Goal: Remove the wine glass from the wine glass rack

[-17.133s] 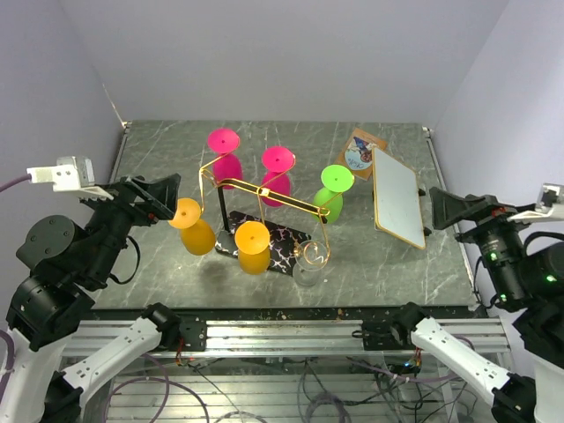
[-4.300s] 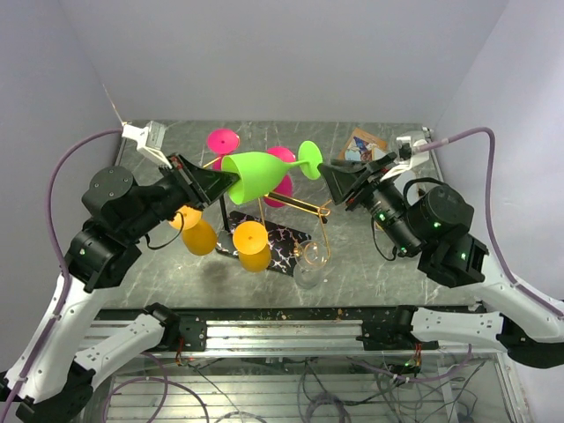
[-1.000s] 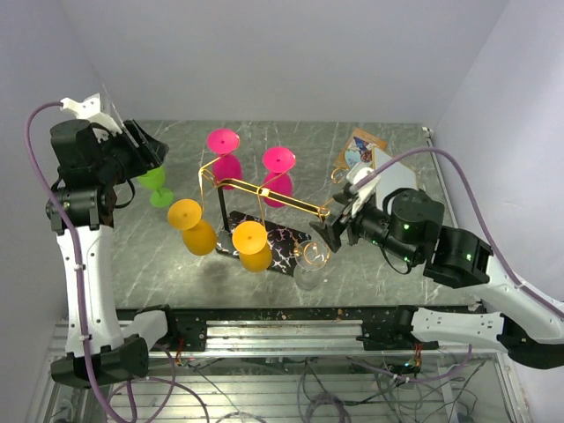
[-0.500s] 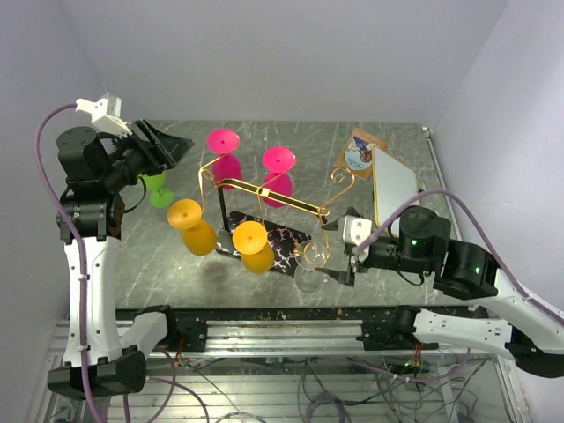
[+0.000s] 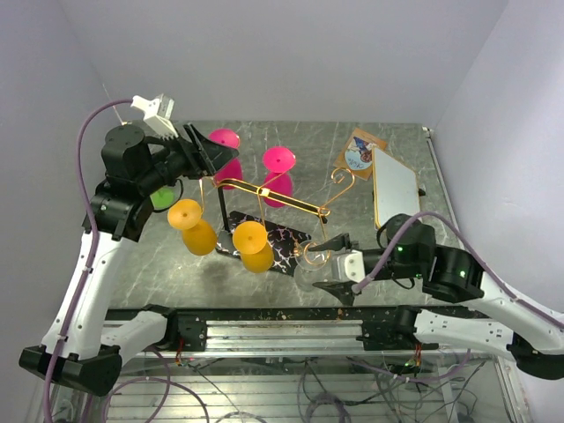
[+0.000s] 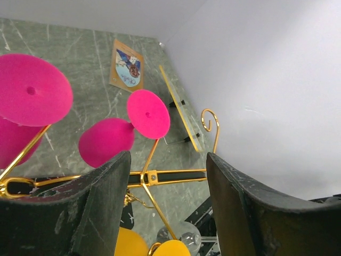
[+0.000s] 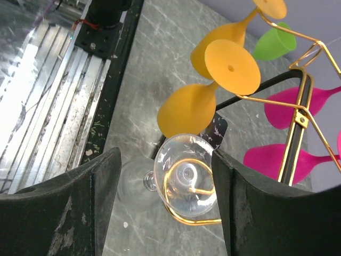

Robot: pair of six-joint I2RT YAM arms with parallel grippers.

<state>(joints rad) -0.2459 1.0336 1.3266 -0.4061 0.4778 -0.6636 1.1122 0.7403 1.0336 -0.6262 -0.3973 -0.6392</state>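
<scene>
The gold wire wine glass rack on its black post fills mid-frame. At its upper left hangs the left gripper, jaws apart and empty. At lower centre the right gripper, also apart, faces the clear wine glass hooked there. The glass looks light, slippery and fragile, and is best taken by the stem.

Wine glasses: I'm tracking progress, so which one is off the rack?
The green glass, standing apart left of the wine glass rack; the pink glasses, orange glasses and clear glass hang on its hooks.
</scene>
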